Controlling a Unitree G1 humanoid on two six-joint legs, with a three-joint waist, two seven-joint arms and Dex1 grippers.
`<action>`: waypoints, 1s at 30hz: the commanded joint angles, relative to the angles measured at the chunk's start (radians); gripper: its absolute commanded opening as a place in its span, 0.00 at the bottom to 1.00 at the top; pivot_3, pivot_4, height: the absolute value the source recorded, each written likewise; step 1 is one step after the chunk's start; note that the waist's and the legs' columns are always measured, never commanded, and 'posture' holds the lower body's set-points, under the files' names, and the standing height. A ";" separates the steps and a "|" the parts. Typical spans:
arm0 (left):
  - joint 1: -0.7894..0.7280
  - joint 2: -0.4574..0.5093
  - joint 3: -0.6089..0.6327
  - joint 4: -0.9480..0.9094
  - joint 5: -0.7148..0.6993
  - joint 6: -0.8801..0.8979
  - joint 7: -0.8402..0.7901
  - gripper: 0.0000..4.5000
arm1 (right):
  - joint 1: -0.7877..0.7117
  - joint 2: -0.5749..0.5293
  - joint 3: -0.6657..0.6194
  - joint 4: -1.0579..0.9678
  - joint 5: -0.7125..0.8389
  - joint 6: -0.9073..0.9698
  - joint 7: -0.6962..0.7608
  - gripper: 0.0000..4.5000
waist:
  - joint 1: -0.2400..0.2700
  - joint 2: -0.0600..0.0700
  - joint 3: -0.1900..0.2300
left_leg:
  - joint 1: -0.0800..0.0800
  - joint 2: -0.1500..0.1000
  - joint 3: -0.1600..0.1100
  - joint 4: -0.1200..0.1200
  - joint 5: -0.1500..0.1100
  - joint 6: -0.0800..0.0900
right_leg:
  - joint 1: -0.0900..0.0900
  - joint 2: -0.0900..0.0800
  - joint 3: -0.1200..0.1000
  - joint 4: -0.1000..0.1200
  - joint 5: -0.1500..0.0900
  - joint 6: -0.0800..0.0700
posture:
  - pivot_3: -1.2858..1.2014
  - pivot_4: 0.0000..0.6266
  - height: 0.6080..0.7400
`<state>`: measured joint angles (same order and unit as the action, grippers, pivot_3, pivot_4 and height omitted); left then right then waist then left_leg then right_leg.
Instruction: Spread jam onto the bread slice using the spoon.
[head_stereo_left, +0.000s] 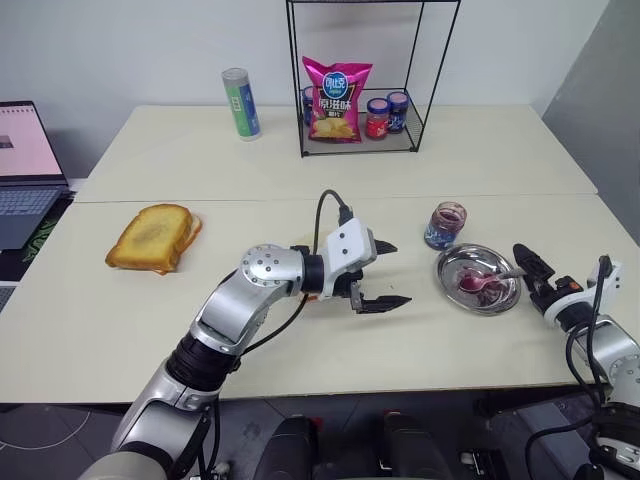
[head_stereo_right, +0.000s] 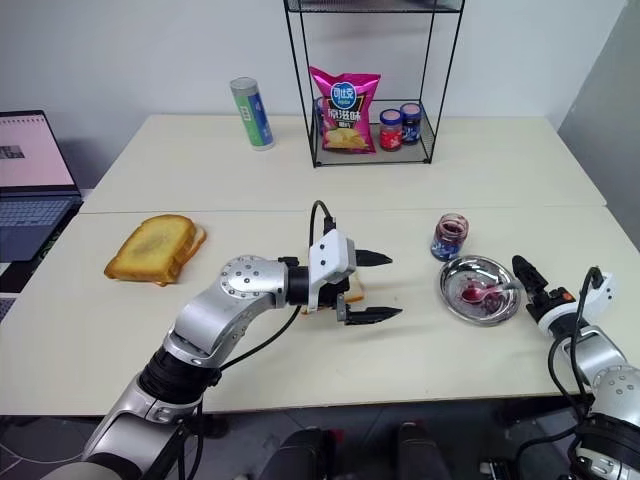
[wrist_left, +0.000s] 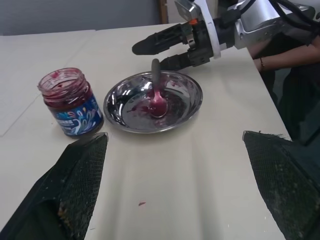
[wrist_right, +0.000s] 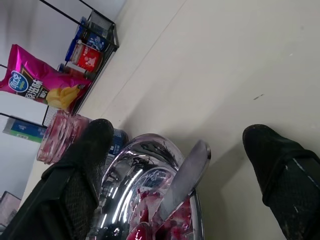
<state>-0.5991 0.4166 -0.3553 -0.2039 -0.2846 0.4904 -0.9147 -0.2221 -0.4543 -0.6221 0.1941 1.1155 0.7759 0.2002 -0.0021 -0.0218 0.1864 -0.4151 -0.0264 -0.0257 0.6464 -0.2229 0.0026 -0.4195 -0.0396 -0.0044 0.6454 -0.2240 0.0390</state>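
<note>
One open jar beside dish

Showing a left arm in brushed silver shells, going black at the upper segment. Carrying a round silver joint cap ringed with small dark screws. Wearing a boxy white housing at the wrist, ahead of a black collar. Trailing a thin black cable looping up out of that housing. Ending in a left gripper of two slim black tapering fingers, rough and mesh-textured on the inner faces. Repeating the silver shells on the right arm, with black cables arching over it. Bearing a white wrist block with a small orange-red mark behind the black right gripper.
</note>
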 joint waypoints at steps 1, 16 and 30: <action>-0.021 -0.004 0.020 -0.028 0.000 -0.008 0.000 1.00 | -0.030 -0.015 -0.001 0.009 -0.019 -0.003 0.029 1.00 | 0.000 0.000 0.000 | 0.000 0.000 0.000 0.000 0.000 0.000 | 0.000 0.000 0.000 0.000 0.000 0.000 | 0.52 0.24 1.00; -0.031 -0.003 0.027 -0.028 0.000 -0.006 0.002 1.00 | -0.034 -0.012 -0.018 0.020 -0.058 -0.017 0.038 0.30 | 0.000 0.000 0.000 | 0.000 0.000 0.000 0.000 0.000 0.000 | 0.000 0.000 0.001 0.000 0.001 -0.001 | 0.52 0.24 1.00; -0.034 0.009 0.050 -0.004 -0.002 -0.017 -0.010 1.00 | -0.032 -0.030 -0.041 -0.046 -0.030 0.019 0.048 0.01 | 0.000 0.001 -0.001 | 0.001 0.000 0.000 0.001 0.000 0.000 | 0.001 0.000 0.001 0.000 0.002 -0.001 | 0.52 0.24 1.00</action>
<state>-0.6158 0.4217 -0.3436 -0.1937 -0.2832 0.4909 -0.9255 -0.2552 -0.4559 -0.6407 0.2134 1.0672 0.7772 0.2533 -0.0020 -0.0210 0.1858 -0.4142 -0.0263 -0.0254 0.6472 -0.2229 0.0026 -0.4185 -0.0393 -0.0035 0.6457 -0.2223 0.0379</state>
